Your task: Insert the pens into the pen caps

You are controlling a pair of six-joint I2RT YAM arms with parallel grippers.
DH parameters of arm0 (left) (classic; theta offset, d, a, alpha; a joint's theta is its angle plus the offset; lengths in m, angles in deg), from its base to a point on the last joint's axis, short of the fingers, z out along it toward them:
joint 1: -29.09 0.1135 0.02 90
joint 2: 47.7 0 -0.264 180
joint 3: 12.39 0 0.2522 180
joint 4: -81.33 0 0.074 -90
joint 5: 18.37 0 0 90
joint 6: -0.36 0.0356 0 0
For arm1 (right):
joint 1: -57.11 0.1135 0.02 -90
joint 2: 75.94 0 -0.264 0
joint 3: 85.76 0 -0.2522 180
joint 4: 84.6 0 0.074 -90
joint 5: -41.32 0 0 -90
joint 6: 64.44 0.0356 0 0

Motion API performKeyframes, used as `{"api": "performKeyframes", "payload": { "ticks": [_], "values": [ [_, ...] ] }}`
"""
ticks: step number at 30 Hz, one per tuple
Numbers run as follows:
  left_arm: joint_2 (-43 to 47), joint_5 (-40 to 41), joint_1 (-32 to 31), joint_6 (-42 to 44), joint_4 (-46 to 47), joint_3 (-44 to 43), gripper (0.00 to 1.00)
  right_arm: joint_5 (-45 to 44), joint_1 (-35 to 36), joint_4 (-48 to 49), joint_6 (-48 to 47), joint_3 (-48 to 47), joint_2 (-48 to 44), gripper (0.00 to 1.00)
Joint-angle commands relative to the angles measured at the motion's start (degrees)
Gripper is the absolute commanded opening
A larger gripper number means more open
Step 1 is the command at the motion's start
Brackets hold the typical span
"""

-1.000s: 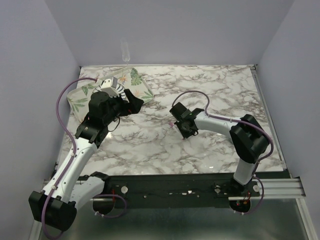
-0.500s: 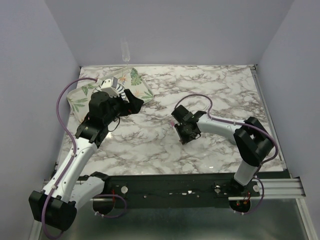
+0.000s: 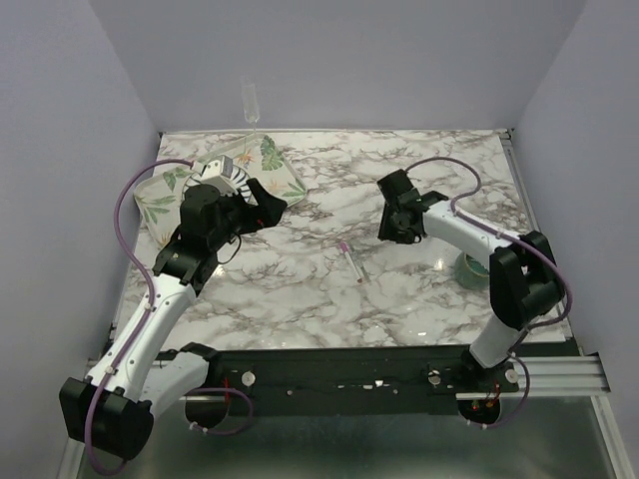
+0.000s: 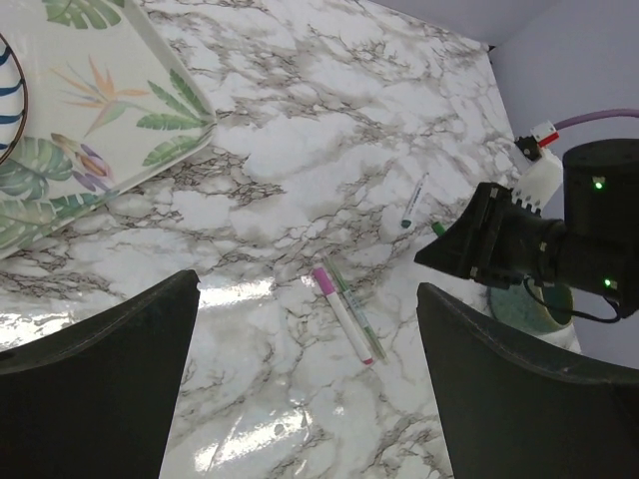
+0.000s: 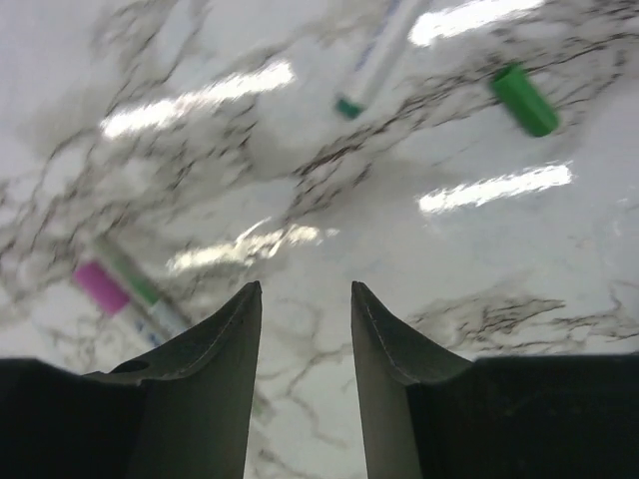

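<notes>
A tray (image 3: 283,168) printed with green leaves sits in the far-left corner of the white marble worktop (image 3: 419,299). It carries a plate (image 3: 226,172) with dark stripes. The left hand (image 3: 268,203) hovers at the tray's near-right edge. Its own camera shows its two black fingers (image 4: 100,379) spread wide apart with nothing between them.

Around the middle of the worktop lies a thin white-barrelled pen (image 3: 351,264) with a pink cap (image 4: 322,278) at its far end. No view shows clearly whether that cap is pushed home.

To the right, the overhead camera shows only the right hand (image 3: 392,228) above the marble, empty. The two wrist cameras add what lies beside it. There is a second white pen (image 4: 412,199) with a bare green tip. A small loose green cap (image 5: 524,100) lies apart from it, towards the right edge. In the left wrist view this cap peeks out from behind the right hand. The right wrist view shows that hand's fingers (image 5: 399,359) parted with only bare marble between them, and both pens ahead.

A dull green cup stands near the right edge, partly behind the right arm.
</notes>
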Motion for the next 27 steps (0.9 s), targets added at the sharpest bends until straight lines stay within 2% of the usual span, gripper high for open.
{"api": "performKeyframes", "payload": {
  "ticks": [1, 3, 11, 23, 27],
  "values": [
    [0.2, 1.5, 0.2, -1.1, -0.2, -0.1, 0.99, -5.1, -6.1, -4.6, 14.1, -8.3, 7.3, 0.47],
    [0.5, 1.6, 0.3, -0.9, -0.2, -0.4, 0.99, -7.7, -7.0, -9.8, 16.4, -12.3, 12.0, 0.46],
    [0.4, 0.7, 0.3, -1.0, -0.1, -0.5, 0.99, -7.7, -11.0, -12.9, 21.6, -21.0, 20.7, 0.47],
    [-1.0, 0.5, 0.4, -1.6, 0.0, -0.6, 0.99, -8.9, -14.1, -13.0, 22.3, -23.0, 23.9, 0.46],
    [-1.2, 1.2, 0.4, -1.3, -0.4, -1.2, 0.99, -9.0, -14.1, -16.9, 21.7, -26.4, 26.1, 0.46]
  ]
}}
